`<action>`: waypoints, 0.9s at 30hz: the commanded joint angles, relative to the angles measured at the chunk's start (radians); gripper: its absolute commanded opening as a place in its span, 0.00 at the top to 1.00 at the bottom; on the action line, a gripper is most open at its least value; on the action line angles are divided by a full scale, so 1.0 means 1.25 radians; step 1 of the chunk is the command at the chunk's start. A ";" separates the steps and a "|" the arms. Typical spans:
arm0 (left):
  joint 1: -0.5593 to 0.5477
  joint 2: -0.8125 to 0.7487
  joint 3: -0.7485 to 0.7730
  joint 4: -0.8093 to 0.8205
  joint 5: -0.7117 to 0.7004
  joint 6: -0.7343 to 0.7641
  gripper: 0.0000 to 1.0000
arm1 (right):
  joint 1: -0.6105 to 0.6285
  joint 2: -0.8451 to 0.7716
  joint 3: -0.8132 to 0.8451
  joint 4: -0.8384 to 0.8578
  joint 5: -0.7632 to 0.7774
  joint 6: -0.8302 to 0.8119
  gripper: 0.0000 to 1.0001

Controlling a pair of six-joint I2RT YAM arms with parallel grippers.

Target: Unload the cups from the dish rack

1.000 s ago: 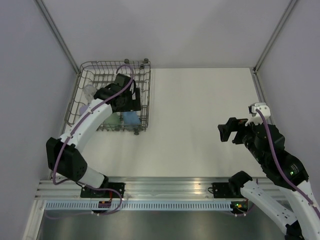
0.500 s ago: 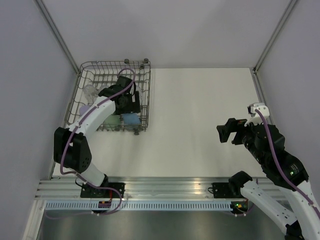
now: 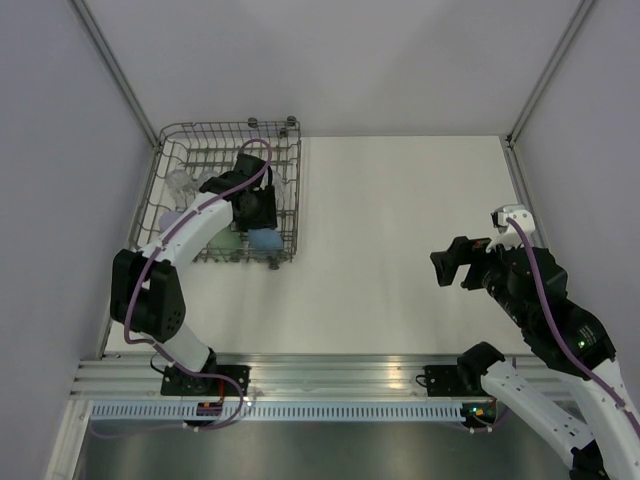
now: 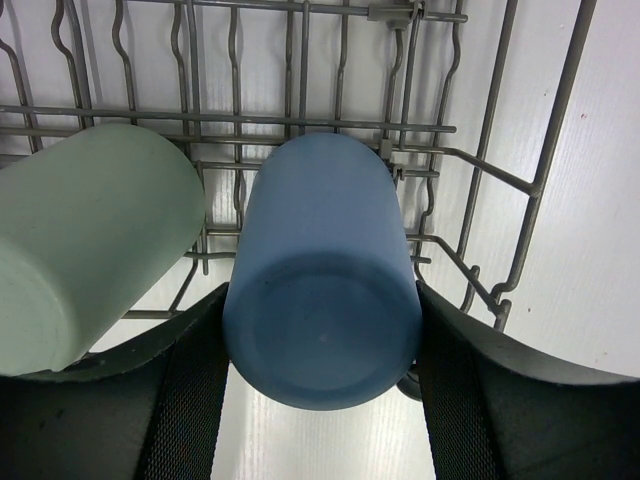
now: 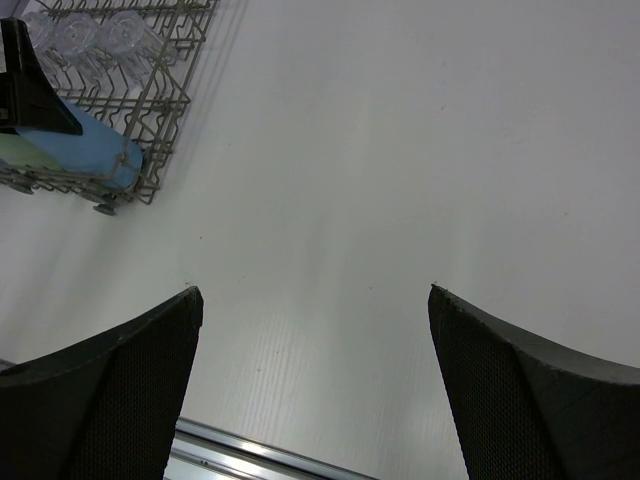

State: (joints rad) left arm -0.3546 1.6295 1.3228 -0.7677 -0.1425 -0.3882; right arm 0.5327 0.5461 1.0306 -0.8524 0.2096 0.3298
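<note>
Left tool [image 4: 320, 305] — clamped on blue cup [image 4: 318, 215].

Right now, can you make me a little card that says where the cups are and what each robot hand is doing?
Left gripper: reaching into the dish rack, closed on both sides of the blue cup
Right gripper: open, holding nothing, above the bare table
Green cup: in the rack, right beside the blue cup
Clear cups: in the rack too
Cups out on the table: none seen
</note>
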 commanded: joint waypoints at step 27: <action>-0.001 -0.481 -0.073 0.391 0.570 -0.250 0.98 | 0.001 -0.049 -0.130 0.344 -0.272 0.165 0.02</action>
State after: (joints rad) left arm -0.3553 1.0786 1.3140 -0.5678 0.3450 -0.5278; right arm 0.5327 0.5087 0.9024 -0.5880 0.0055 0.4580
